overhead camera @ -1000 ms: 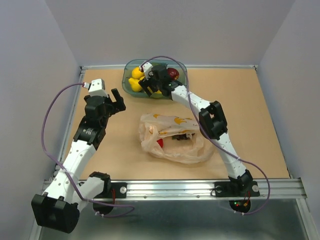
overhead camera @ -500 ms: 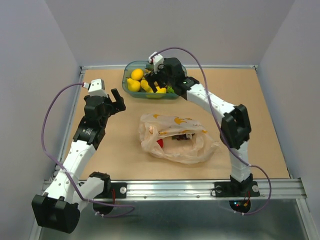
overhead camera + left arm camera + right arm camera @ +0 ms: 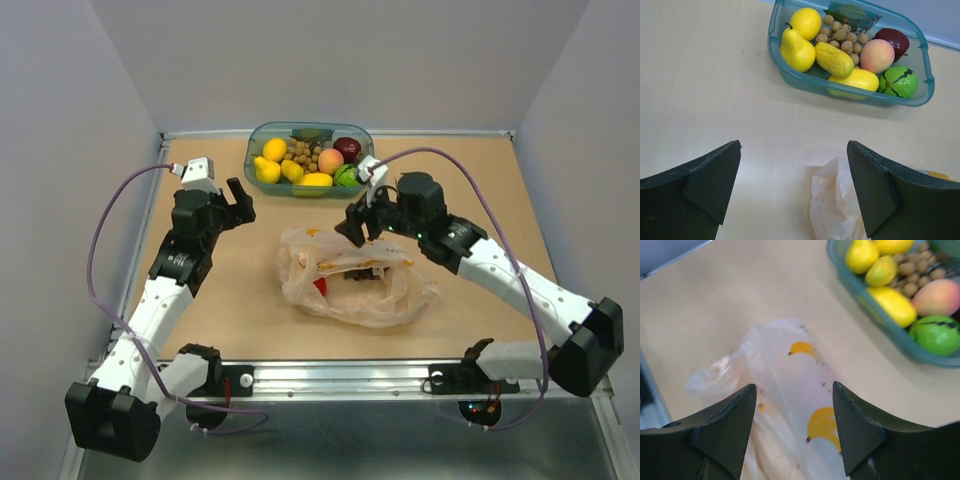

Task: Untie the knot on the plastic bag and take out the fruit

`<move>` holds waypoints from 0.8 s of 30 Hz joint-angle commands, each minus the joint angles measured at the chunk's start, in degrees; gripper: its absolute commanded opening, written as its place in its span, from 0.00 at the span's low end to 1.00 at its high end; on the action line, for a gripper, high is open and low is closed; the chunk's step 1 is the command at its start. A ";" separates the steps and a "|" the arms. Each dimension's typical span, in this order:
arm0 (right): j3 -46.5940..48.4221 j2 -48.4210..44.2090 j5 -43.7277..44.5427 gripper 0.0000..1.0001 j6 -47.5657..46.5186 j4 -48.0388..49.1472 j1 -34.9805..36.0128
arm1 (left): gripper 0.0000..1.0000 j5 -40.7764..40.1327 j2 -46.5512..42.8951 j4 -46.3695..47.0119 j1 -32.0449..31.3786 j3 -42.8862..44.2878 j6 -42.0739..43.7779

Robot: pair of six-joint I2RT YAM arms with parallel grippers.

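The plastic bag (image 3: 350,285) lies crumpled mid-table, pale film with yellow banana prints, its mouth gaping. Inside it I see a red fruit (image 3: 319,286) and a dark lump (image 3: 362,275). I cannot make out the knot. A pink peach (image 3: 330,160) and a dark red apple (image 3: 347,148) rest in the teal tub (image 3: 252,150). My right gripper (image 3: 358,225) hovers open over the bag's far right edge, with printed film (image 3: 790,385) below its empty jaws. My left gripper (image 3: 238,200) stands open left of the bag, with a bag corner (image 3: 837,205) beneath its right finger.
The teal tub (image 3: 855,95) at the table's far edge also holds a yellow pear (image 3: 796,49), a lemon (image 3: 806,22), a brown cluster of small balls (image 3: 842,35) and a small green watermelon (image 3: 937,334). A raised rail runs round the table.
My right gripper has left the tub and swung back toward me, over the bag. The peach now shows in the tub where the gripper was. The left arm has barely moved.
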 commanded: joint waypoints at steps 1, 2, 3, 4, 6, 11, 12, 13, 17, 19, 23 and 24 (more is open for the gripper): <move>-7.68 -6.15 -12.49 0.66 4.21 -0.39 0.14 | 0.98 2.02 0.25 2.13 0.36 -0.36 -0.49; -8.83 -6.85 -14.25 0.65 6.56 -1.18 0.22 | 0.98 2.11 0.60 2.13 0.36 -0.36 -0.49; -9.88 -7.82 -16.88 0.64 7.28 -1.53 0.40 | 0.98 2.46 0.78 2.13 0.27 -0.45 -0.49; -11.81 -7.91 -17.69 0.63 8.07 -2.06 0.49 | 0.98 2.72 1.04 2.04 0.27 -0.36 -0.49; -13.31 -7.74 -18.14 0.63 8.16 -5.04 1.19 | 0.98 2.81 1.22 2.04 0.18 -0.36 -0.49; -17.27 -5.02 -16.56 0.62 10.01 -8.39 3.03 | 0.98 2.55 1.39 2.13 0.09 -0.45 -0.31; -17.88 -4.75 -15.25 0.62 10.27 -8.48 3.21 | 0.98 2.55 1.48 2.04 0.09 -0.45 -0.31; -18.33 -4.49 -13.93 0.62 10.79 -8.65 3.39 | 0.98 2.55 1.39 2.04 0.09 -0.45 -0.31; -18.24 -2.12 -2.17 0.61 12.55 -9.71 3.48 | 0.98 2.64 1.39 2.04 0.09 -0.45 -0.23; -17.02 -0.10 6.80 0.64 13.96 -9.71 3.48 | 0.98 2.72 1.31 2.04 0.01 -0.45 -0.23; -15.43 2.01 16.04 0.69 15.02 -9.01 3.65 | 0.98 2.20 1.04 1.95 -0.08 -0.36 -0.05; -15.34 2.28 17.01 0.72 14.93 -8.57 3.65 | 0.98 2.11 0.87 1.95 -0.08 -0.45 -0.05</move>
